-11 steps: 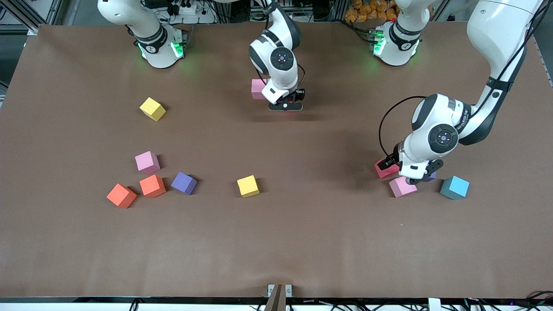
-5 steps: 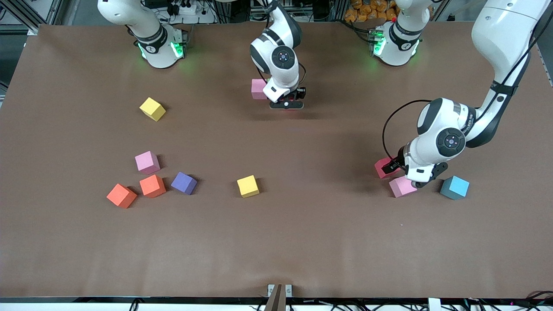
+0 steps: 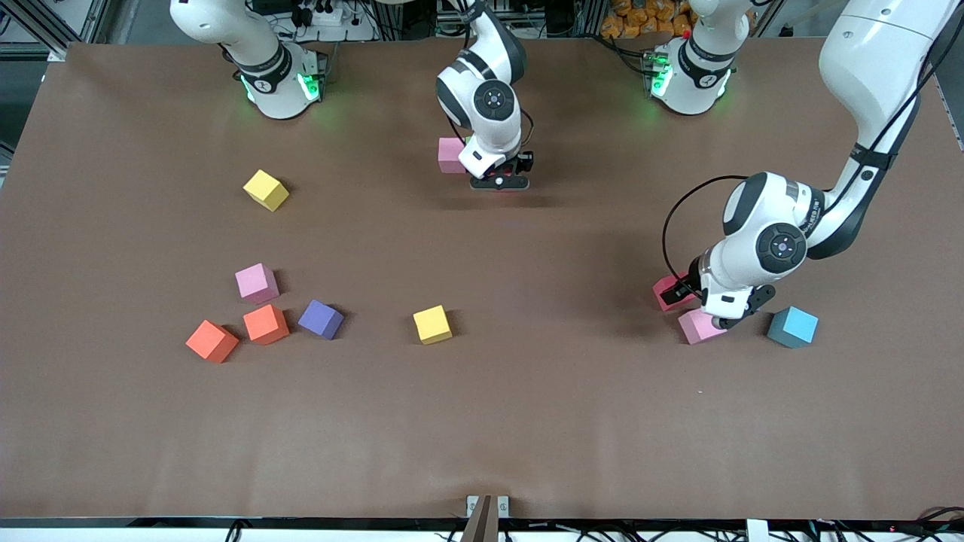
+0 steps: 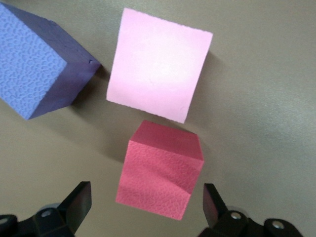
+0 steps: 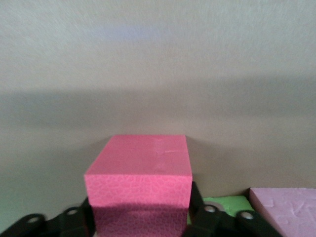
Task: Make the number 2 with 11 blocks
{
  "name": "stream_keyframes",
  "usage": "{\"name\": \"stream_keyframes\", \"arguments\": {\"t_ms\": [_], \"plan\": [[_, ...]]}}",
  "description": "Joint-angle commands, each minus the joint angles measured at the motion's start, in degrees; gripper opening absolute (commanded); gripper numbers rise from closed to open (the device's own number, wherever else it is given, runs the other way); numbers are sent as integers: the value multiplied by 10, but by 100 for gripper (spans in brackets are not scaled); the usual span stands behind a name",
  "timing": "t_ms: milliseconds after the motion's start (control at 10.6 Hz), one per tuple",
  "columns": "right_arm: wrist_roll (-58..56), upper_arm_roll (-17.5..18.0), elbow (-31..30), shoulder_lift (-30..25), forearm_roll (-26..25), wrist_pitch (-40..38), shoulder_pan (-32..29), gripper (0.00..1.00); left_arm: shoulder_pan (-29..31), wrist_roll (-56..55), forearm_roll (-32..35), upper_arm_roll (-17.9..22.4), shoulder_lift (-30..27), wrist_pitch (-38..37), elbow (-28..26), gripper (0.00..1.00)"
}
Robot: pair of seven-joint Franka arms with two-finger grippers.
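My right gripper (image 3: 498, 181) is low on the table between the two bases, partly open around a red block (image 5: 138, 173) that rests on the surface. Beside it sit a green block (image 5: 222, 202) and a pink block (image 3: 450, 154). A whole number 2 is not in view. My left gripper (image 4: 145, 197) hangs open over another red block (image 3: 669, 293), which shows between its fingers (image 4: 79, 202). A pink block (image 3: 699, 327) and a purple block (image 4: 39, 64) lie close by it.
A light blue block (image 3: 793, 326) lies by the left hand. Toward the right arm's end are a yellow block (image 3: 265, 189), a pink one (image 3: 257, 283), two orange ones (image 3: 265, 324), (image 3: 212, 340) and a purple one (image 3: 321, 319). Another yellow block (image 3: 432, 324) sits mid-table.
The left hand has drifted slightly above the red and pink blocks and now covers the purple one in the front view. The right gripper has stayed low with its red block.
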Motion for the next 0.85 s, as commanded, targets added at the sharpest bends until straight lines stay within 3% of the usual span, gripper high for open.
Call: {"name": "stream_keyframes", "arguments": {"t_ms": [0, 752], "plan": [[6, 0, 9, 13, 37, 1, 5, 100, 0, -2, 7, -2, 17, 22, 1, 100], [-39, -24, 23, -4, 28, -6, -16, 100, 0, 10, 18, -2, 44, 24, 11, 97]]}}
